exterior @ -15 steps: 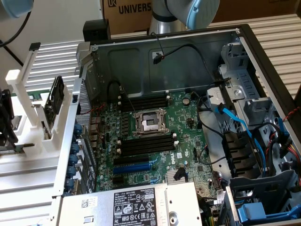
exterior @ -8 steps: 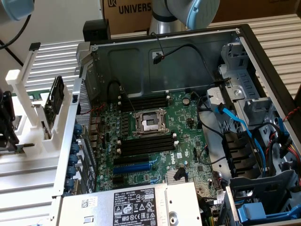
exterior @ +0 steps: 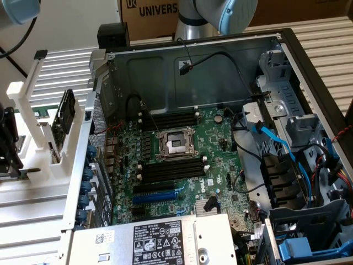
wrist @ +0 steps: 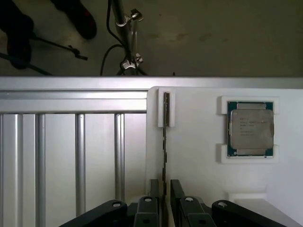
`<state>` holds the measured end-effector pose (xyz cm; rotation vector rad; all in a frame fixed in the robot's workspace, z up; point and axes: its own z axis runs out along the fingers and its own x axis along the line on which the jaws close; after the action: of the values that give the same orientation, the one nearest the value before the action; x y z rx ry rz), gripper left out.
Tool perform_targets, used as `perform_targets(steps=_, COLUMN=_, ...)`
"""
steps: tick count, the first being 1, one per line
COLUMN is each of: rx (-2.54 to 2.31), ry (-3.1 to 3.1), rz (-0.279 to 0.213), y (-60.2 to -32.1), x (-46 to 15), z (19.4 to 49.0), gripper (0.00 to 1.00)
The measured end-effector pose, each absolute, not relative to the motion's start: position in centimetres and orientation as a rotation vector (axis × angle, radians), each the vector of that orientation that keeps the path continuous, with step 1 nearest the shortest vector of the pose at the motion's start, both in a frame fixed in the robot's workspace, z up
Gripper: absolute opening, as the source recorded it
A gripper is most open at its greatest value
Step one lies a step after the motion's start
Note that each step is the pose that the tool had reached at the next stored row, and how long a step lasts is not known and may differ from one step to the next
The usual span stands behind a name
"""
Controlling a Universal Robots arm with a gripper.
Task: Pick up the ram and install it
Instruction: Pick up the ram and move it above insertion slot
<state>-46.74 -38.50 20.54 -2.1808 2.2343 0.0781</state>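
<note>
The ram (wrist: 164, 142) is a thin green board seen edge-on, standing in a slot of the white fixture (wrist: 199, 165). Its far end sits in a white bracket. My gripper (wrist: 164, 191) straddles the near end of the stick, one black finger (wrist: 152, 198) on each side with a narrow gap to the board, so it looks open. In the exterior view the gripper (exterior: 8, 146) is at the far left beside the white fixture (exterior: 33, 110), away from the open computer case. The motherboard's long black memory slots (exterior: 168, 171) lie empty around the CPU socket (exterior: 175, 144).
A square silver CPU chip (wrist: 251, 128) rests in its own white holder on the fixture. The fixture stands on a ribbed aluminium table (wrist: 71, 156), with its edge and the floor beyond. The case (exterior: 193, 72) holds blue and black cables (exterior: 287, 154) and a power supply (exterior: 160, 240).
</note>
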Motion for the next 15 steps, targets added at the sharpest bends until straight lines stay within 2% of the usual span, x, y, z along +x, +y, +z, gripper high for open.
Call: perform_targets(steps=15, rx=-2.177, ry=2.231, rz=0.076, y=-38.46, x=-46.75, z=19.79, gripper=0.24)
